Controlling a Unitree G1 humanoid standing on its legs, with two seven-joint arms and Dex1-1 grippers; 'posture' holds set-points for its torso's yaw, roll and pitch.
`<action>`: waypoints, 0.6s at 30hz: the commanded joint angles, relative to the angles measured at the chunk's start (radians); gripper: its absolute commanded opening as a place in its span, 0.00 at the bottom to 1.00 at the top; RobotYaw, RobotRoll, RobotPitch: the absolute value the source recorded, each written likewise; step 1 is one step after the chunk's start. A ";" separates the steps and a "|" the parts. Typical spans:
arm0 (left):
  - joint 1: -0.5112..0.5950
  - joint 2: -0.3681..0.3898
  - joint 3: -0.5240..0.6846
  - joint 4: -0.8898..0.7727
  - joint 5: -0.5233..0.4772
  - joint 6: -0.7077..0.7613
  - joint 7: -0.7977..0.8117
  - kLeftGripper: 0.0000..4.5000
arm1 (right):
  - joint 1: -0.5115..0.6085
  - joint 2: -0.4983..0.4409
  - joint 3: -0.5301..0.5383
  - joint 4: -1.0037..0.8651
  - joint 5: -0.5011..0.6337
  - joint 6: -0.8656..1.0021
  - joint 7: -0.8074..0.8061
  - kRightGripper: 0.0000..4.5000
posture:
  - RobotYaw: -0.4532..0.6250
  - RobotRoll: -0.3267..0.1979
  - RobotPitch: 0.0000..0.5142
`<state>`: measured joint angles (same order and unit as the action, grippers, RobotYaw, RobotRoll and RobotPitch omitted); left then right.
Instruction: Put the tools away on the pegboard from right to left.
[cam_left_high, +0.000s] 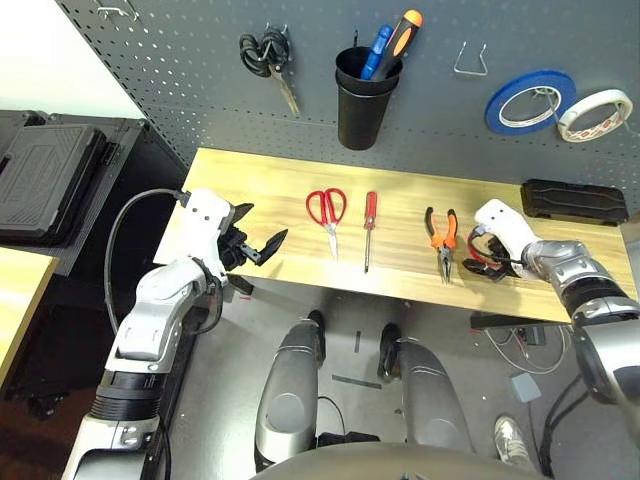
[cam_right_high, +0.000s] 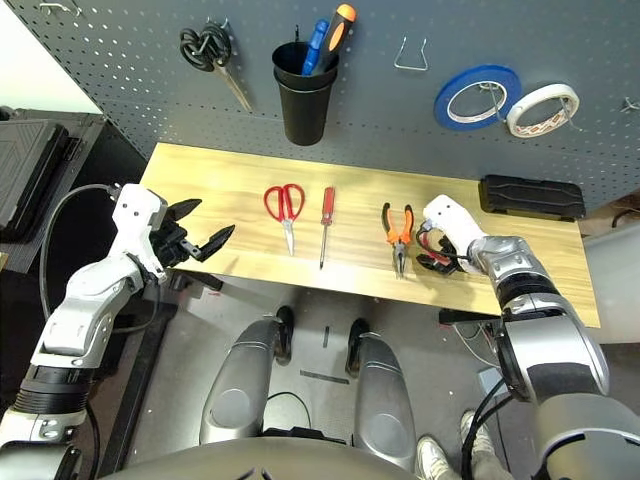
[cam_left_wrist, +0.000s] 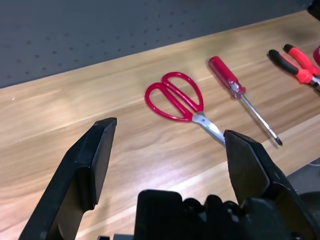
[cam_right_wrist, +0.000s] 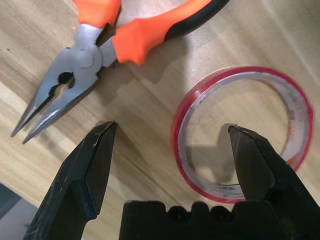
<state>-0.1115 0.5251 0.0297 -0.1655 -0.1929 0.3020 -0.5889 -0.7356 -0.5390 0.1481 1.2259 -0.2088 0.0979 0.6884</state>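
At the desk's (cam_left_high: 280, 175) right end the right hand (cam_right_wrist: 170, 145) hangs over the red tape ring (cam_right_wrist: 240, 130), fingers spread wide, one finger hiding part of its rim. The pliers (cam_left_high: 442, 240), screwdriver (cam_left_high: 369, 228) and red scissors (cam_left_high: 328, 215) lie with tips toward the near edge. The left hand (cam_left_high: 262, 243), also wide, hovers over bare wood below the pegboard (cam_left_high: 200, 60).

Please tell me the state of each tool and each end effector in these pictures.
Red-handled scissors: closed, flat on table.
Slim red-handled screwdriver: flat on table.
Orange-and-black-handled pliers: slightly open, on table.
Thin red tape ring: flat on table, ungripped.
Left end effector: open, empty.
Right end effector: open, over tape ring.
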 joint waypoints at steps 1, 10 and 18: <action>0.025 0.010 0.003 -0.033 0.006 0.026 0.006 0.99 | 0.026 0.026 0.021 0.053 -0.029 0.048 -0.034 1.00 | 0.75 0.62 0.66; 0.033 0.021 0.021 -0.053 0.002 0.040 0.012 1.00 | 0.030 0.029 -0.003 0.040 -0.022 -0.001 -0.145 0.32 | 0.77 0.62 0.63; 0.017 -0.001 0.015 -0.052 -0.017 0.015 -0.001 1.00 | 0.114 -0.017 -0.082 -0.041 0.024 -0.158 -0.316 0.00 | 0.76 0.62 0.58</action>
<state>-0.1049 0.5290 0.0499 -0.1964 -0.1982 0.3268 -0.5783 -0.6551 -0.5380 0.0893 1.1988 -0.2024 -0.0219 0.4101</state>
